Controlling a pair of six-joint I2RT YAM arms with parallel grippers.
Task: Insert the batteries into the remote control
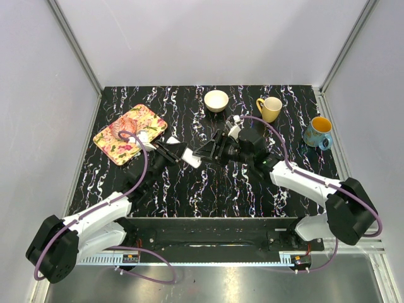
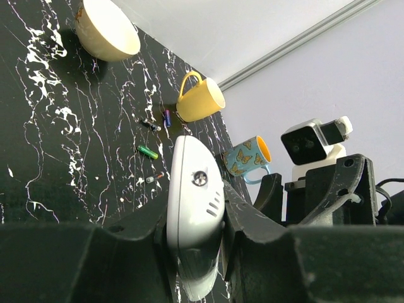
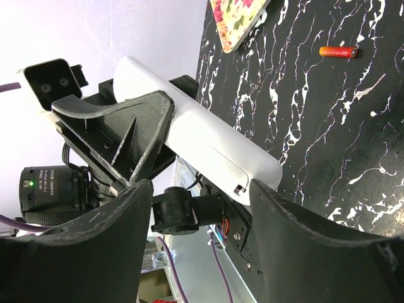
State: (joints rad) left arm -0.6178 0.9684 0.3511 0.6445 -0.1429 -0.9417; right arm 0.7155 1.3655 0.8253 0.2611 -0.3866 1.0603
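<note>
Left gripper (image 2: 196, 249) clamped on remote control (image 2: 192, 196); right gripper (image 3: 201, 189) spread apart; camera lens (image 3: 50, 189) lettering unreadable.

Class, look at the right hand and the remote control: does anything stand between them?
Nothing visible does. The open right hand faces the free end of the remote control with only air between them. The left hand grips the remote's other end, beside that path rather than across it.

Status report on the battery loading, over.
Left gripper shut on remote control, held up. Right gripper open at its end. Batteries loose on table. No obstruction visible.
</note>
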